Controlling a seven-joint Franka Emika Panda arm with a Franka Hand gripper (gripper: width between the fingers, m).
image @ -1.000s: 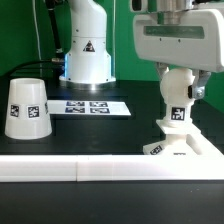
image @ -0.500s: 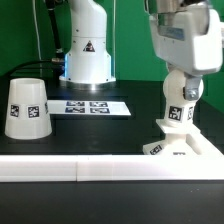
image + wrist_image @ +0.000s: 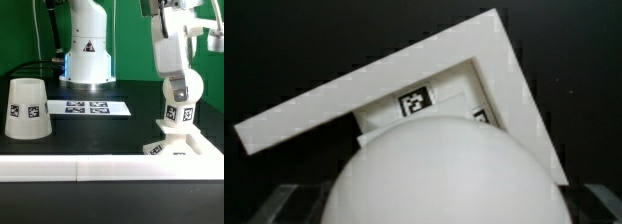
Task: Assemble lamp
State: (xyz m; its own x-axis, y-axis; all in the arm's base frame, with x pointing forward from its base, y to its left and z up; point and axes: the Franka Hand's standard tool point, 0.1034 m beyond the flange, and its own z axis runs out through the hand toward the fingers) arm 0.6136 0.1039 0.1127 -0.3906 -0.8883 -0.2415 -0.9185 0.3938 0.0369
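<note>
The ball-topped bulb (image 3: 178,100) stands upright on the flat square base (image 3: 192,148) at the exterior view's right. My gripper (image 3: 177,72) sits over the bulb's top, turned edge-on to the camera. In the wrist view the bulb (image 3: 446,170) fills the space between my fingers (image 3: 287,205), and the gripper is closed on it. The base (image 3: 331,110) shows beneath the bulb. The cone shade (image 3: 26,108) stands apart at the exterior view's left.
The marker board (image 3: 92,107) lies flat mid-table. A long white rail (image 3: 80,170) runs along the front edge. The arm's white pedestal (image 3: 86,55) stands at the back.
My gripper has rotated with the bulb from broad-face to edge-on. The bulb's tag now faces at an angle, and the base and shade have not moved.
</note>
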